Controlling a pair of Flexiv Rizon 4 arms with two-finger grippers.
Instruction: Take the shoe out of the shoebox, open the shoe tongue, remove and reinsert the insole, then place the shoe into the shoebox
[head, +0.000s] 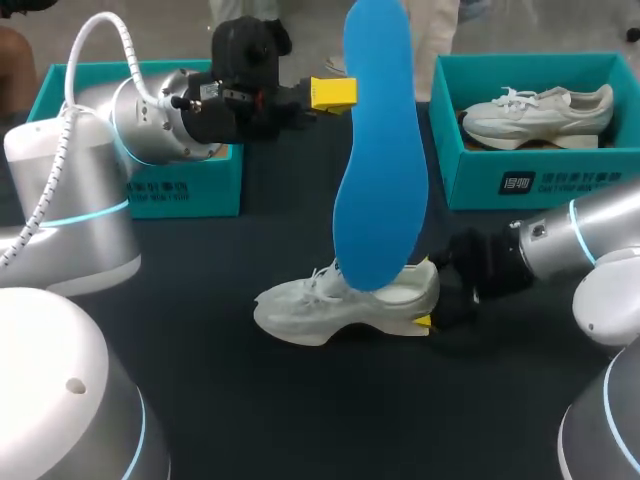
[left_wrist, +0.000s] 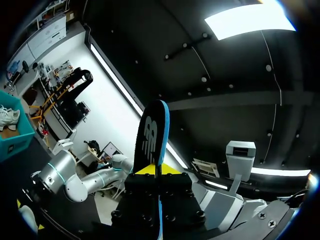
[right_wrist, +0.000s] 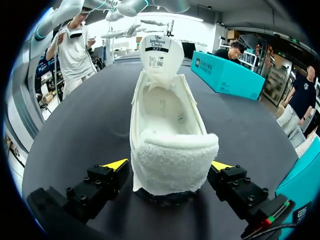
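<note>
A white shoe (head: 345, 300) stands on the dark table, its toe pointing left. My right gripper (head: 430, 293) is at its heel, open, one yellow tip on either side. In the right wrist view the shoe (right_wrist: 167, 125) lies between the spread fingers of that gripper (right_wrist: 170, 165), its tongue (right_wrist: 157, 52) folded up and its inside bare. My left gripper (head: 338, 93) is held high over the table, shut on the edge of a blue insole (head: 380, 150) that hangs upright above the shoe. In the left wrist view the insole (left_wrist: 152, 132) stands up out of the left gripper (left_wrist: 152, 170).
A teal shoebox (head: 540, 185) at the back right holds a second white shoe (head: 540, 115). Another teal box (head: 190, 190) stands at the back left, partly behind my left arm. Bare dark table (head: 300, 420) lies in front of the shoe.
</note>
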